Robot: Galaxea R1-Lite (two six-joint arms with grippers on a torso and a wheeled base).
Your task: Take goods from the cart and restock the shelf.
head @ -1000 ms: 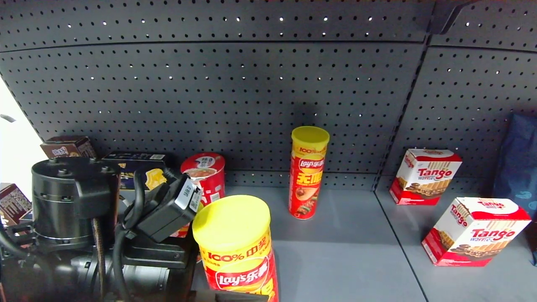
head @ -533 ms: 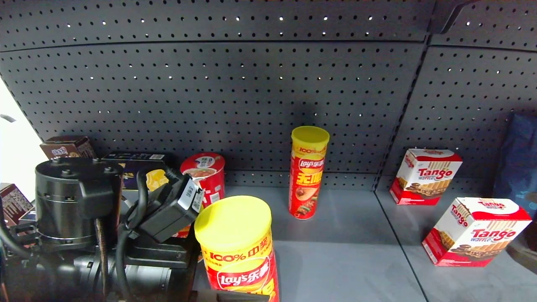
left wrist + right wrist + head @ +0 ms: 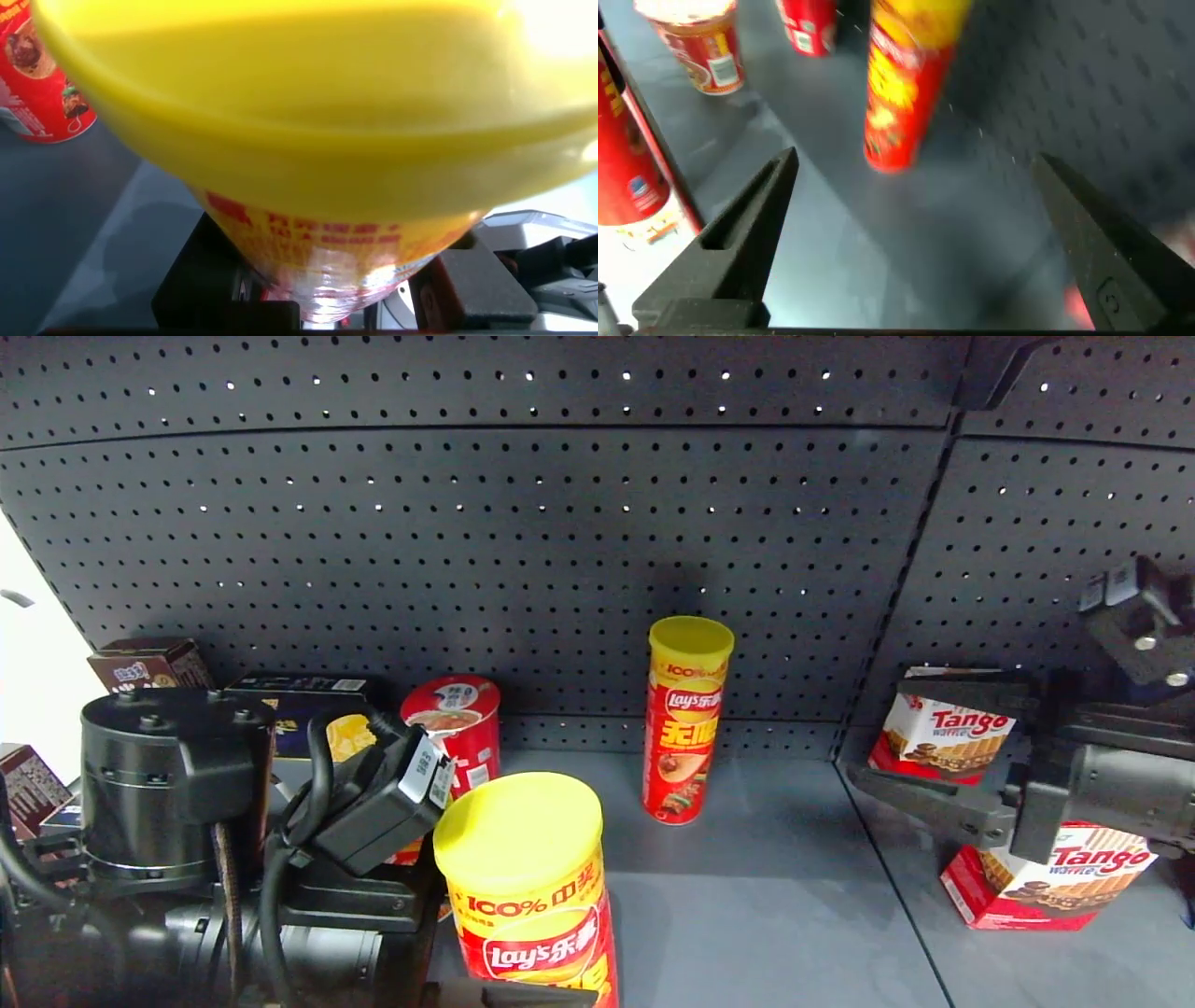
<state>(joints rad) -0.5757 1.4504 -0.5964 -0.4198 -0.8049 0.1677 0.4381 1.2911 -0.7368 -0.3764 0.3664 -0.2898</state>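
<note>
Head view puts the yellow-lidded chip can at 6 o'clock, clamped in the left gripper; a second can stands upright on the shelf at its 1 o'clock. At 3 o'clock the right gripper hangs with jaws spread wide, overlapping the rear wafer box.

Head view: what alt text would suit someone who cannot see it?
A near chip can with a yellow lid fills the lower foreground before a grey shelf, a second can upright farther back. At right, the open right gripper hangs before two wafer boxes.
</note>
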